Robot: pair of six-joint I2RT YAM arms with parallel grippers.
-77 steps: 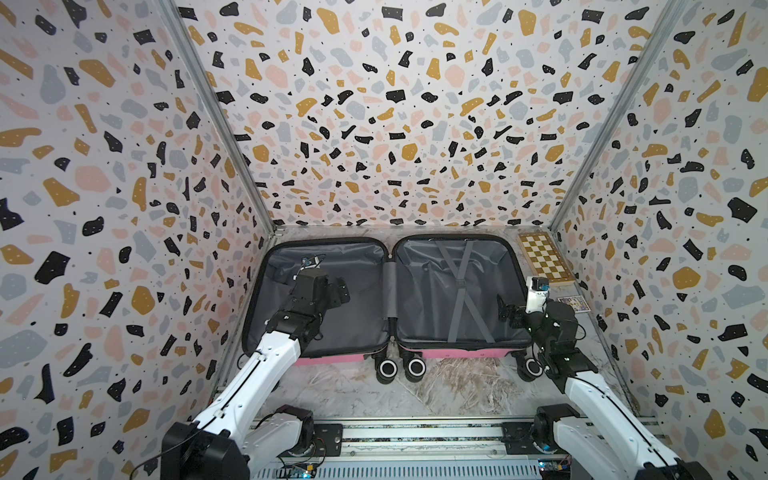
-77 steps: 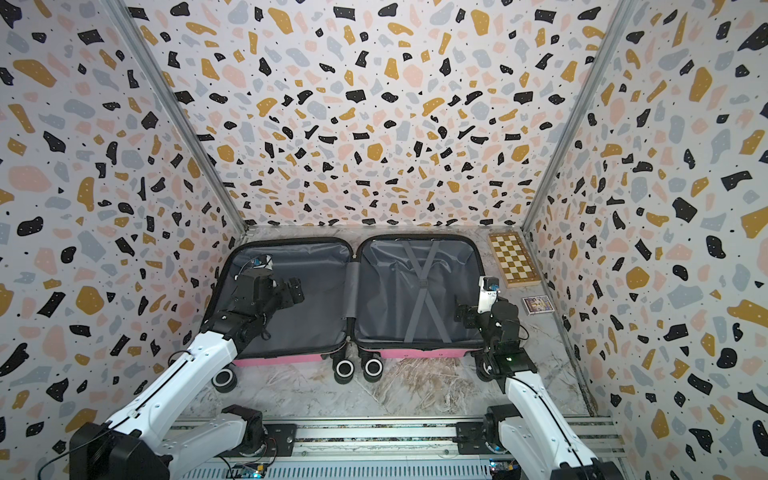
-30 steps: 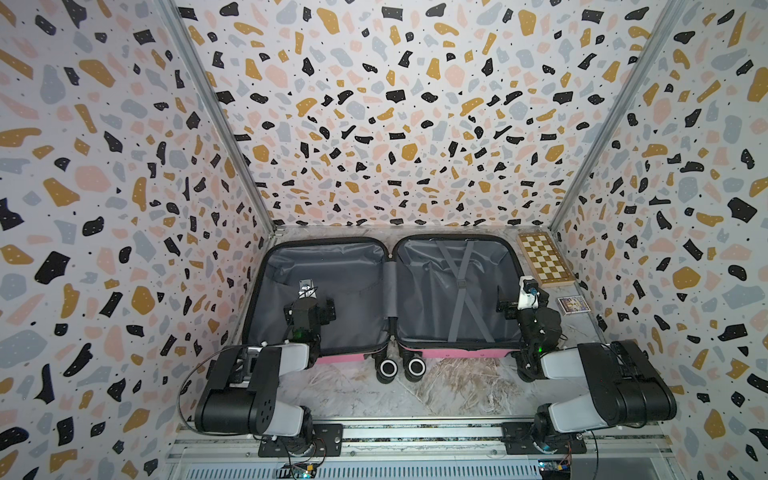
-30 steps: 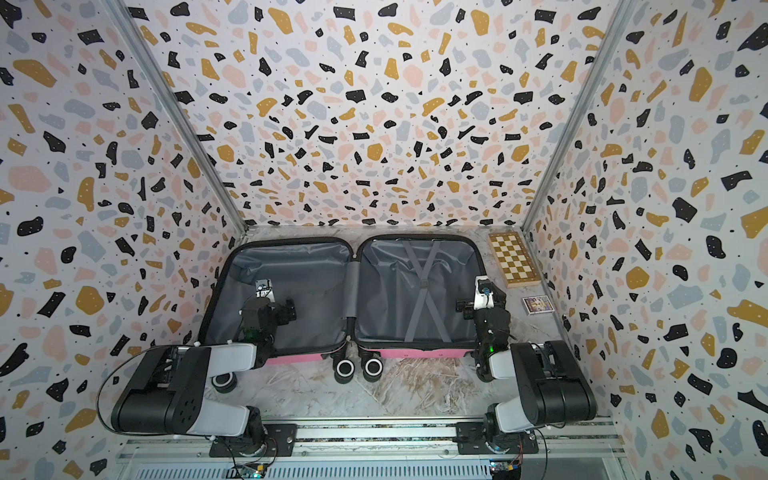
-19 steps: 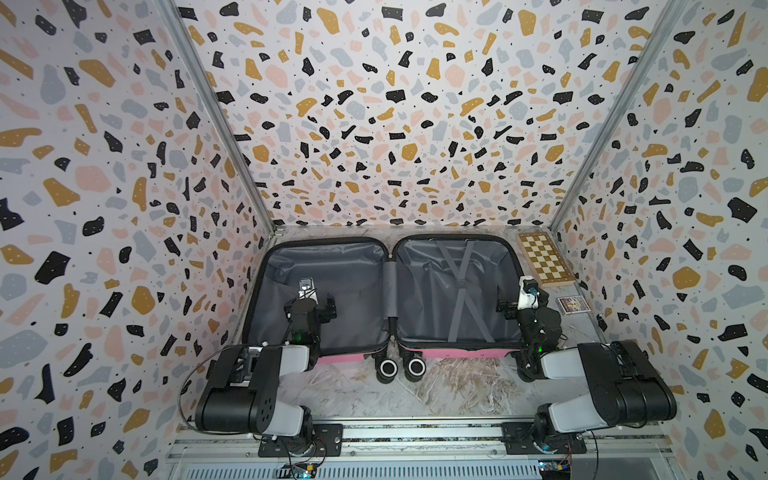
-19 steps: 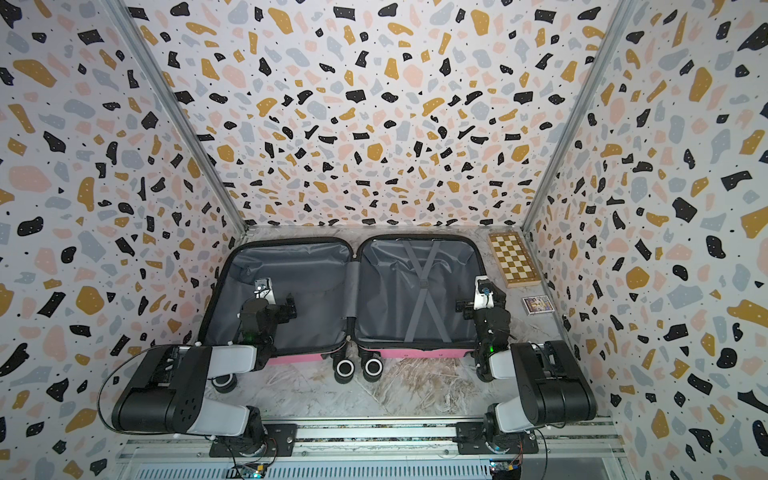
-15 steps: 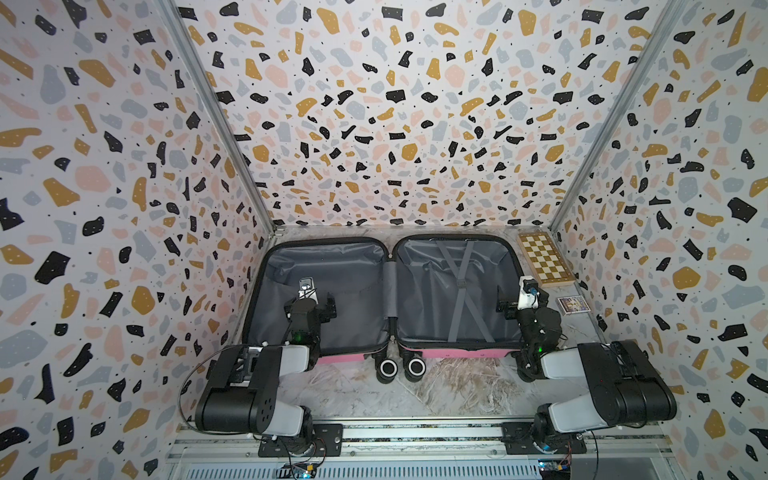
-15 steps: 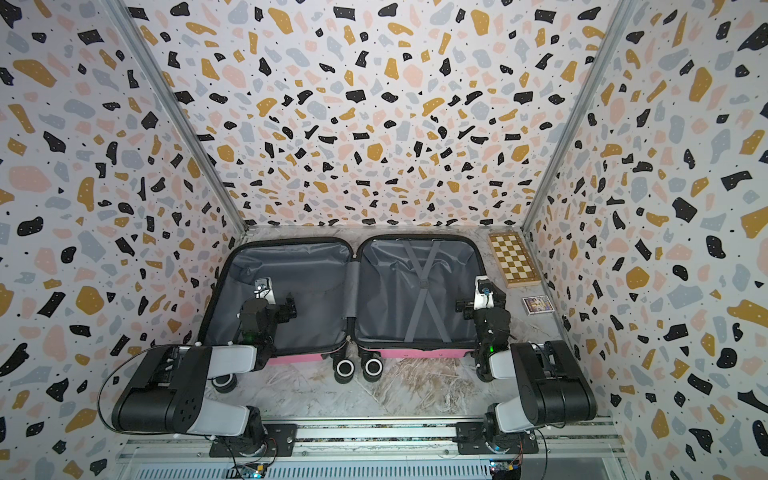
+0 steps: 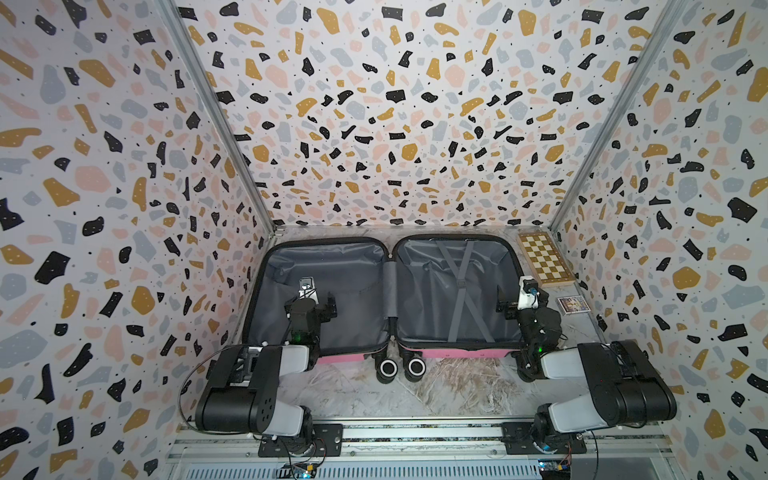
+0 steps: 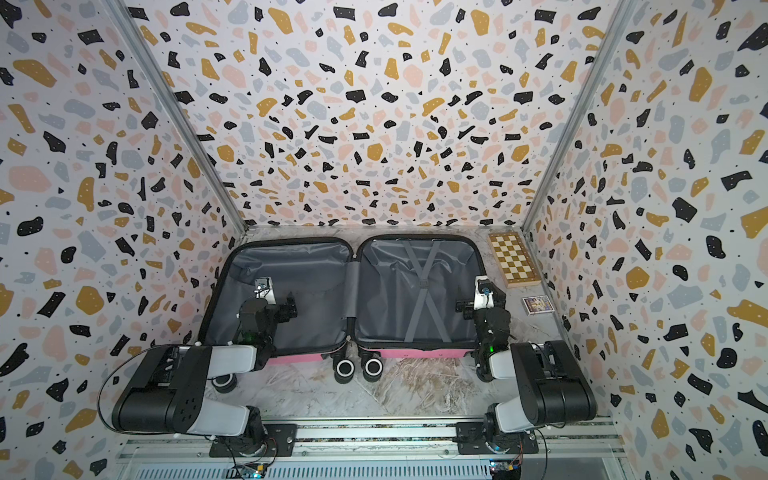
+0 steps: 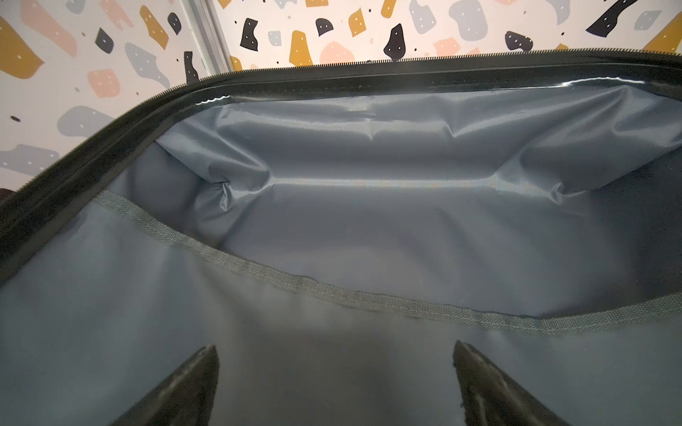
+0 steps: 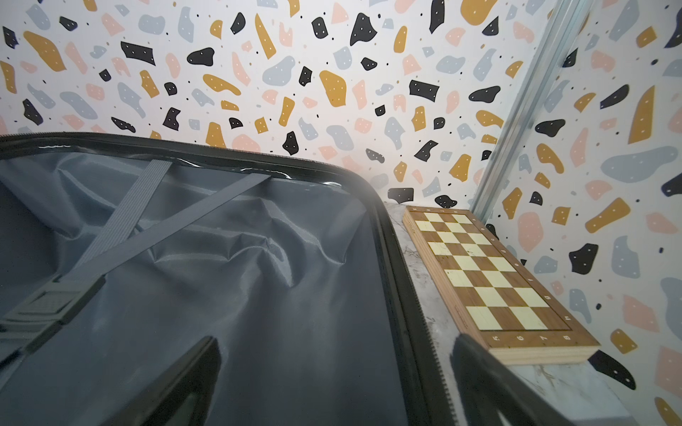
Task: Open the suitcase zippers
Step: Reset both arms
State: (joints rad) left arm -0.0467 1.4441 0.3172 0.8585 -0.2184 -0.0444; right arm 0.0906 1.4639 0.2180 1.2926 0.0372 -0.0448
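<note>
Pink hard-shell suitcase [image 9: 353,270], grey-lined, lies open flat at the back edge of the marble surface [image 9: 457,386]. Left tool [image 11: 334,352], released, hangs over its left half; right tool [image 12: 336,341], released, over its right rim.

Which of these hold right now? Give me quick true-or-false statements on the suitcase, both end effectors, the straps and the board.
1. The small glossy pink hard-shell suitcase lies opened flat, both grey-lined halves facing up. True.
2. The left end effector is shut on the black zipper band. False: its jaws stand open above the grey fabric lining, holding nothing.
3. The crossed grey straps sit in the half on the robot's left. False: they sit in the right half.
4. The flat wooden checkered board lies on the marbled table beside the suitcase's right half. True.
5. The right end effector is shut. False: it is open, straddling the zipper band in the wrist view.
</note>
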